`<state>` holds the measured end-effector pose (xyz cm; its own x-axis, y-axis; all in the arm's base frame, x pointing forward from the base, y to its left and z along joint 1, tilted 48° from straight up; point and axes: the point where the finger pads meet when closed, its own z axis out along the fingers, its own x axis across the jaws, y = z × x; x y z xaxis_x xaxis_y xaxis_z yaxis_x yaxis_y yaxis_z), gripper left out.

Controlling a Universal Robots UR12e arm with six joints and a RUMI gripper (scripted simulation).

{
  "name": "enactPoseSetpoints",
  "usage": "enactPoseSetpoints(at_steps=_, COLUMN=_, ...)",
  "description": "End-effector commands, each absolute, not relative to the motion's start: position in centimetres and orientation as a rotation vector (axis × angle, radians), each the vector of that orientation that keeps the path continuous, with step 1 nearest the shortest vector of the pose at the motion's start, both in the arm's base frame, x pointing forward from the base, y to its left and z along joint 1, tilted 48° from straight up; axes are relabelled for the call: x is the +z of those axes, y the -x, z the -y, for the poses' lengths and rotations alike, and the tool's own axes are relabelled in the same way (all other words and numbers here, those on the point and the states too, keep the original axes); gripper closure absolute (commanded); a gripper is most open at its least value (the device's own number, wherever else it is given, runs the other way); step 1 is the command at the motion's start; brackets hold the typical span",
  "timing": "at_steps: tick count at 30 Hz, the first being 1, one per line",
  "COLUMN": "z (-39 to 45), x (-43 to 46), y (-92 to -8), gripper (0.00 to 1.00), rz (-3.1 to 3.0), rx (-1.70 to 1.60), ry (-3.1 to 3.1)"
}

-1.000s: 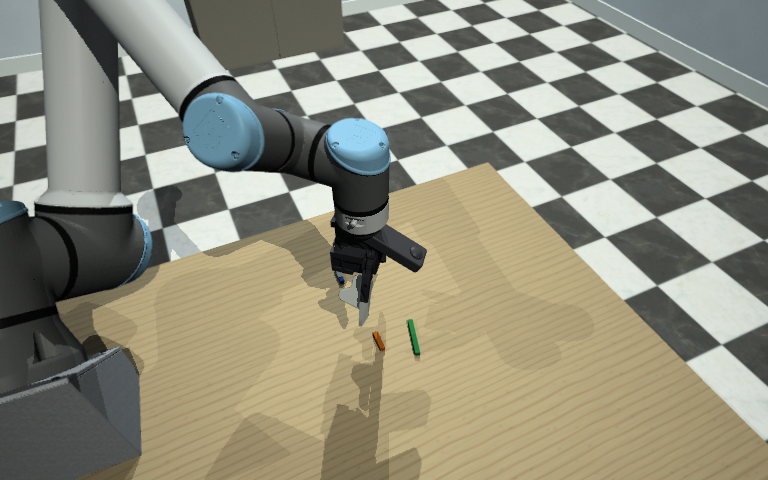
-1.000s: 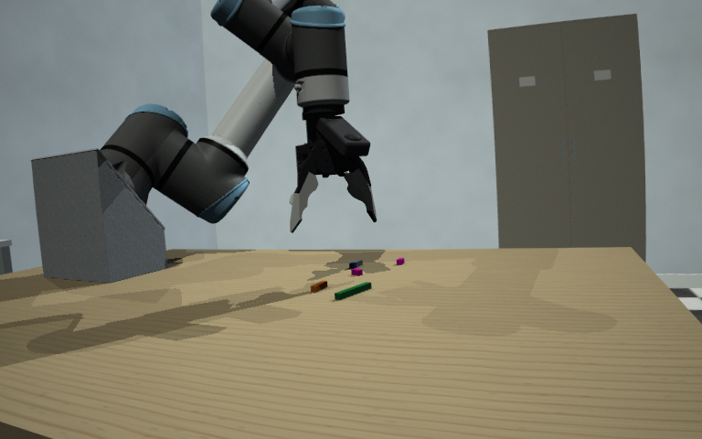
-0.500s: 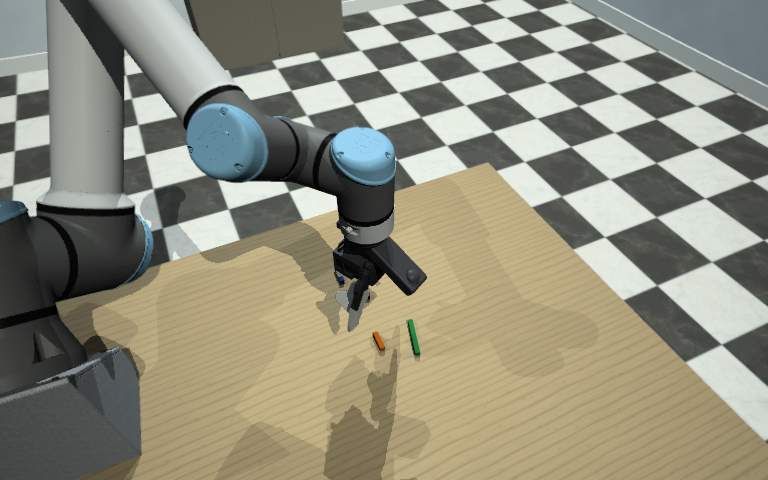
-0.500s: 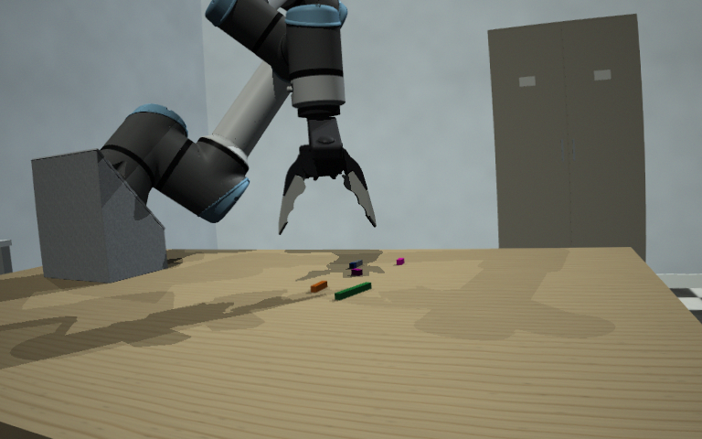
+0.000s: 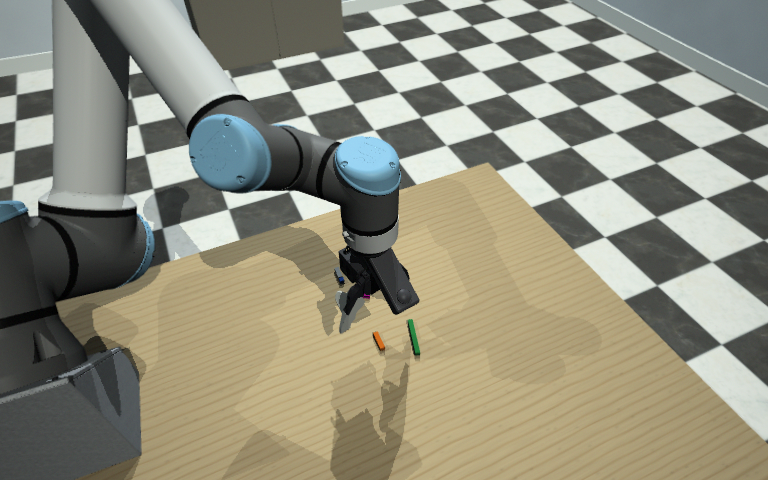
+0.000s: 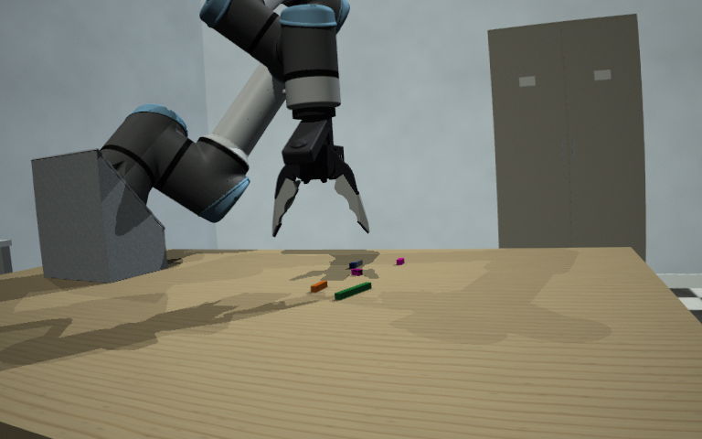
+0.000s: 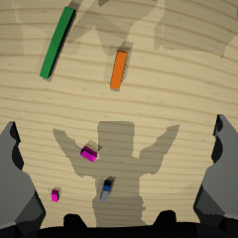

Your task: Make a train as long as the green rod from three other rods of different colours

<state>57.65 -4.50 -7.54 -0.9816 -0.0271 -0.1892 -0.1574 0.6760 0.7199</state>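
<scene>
Wrist view shows me the orange rod (image 5: pixel 378 340) (image 6: pixel 318 286) (image 7: pixel 118 69) beyond my gripper's fingertips. My gripper (image 5: pixel 370 319) (image 6: pixel 321 233) (image 7: pixel 116 120) hangs wide open, holding nothing

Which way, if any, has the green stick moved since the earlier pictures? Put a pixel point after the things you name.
No, the green rod (image 5: pixel 414 337) (image 6: pixel 353 291) (image 7: pixel 58 43) has not visibly moved: in the top view it lies at the same spot relative to the table's far corner.
</scene>
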Motion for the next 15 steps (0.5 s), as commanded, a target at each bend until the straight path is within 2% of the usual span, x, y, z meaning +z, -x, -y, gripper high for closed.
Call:
enactPoseSetpoints(at_steps=1, z=5.29, x=-8.02, y=-57.72, gripper=0.00, rz=-2.768, rx=1.205, ry=-0.002)
enactPoseSetpoints(at_steps=15, z=5.45, x=-8.46, y=-57.52, gripper=0.00, rz=-2.798, rx=1.228, ry=-0.139)
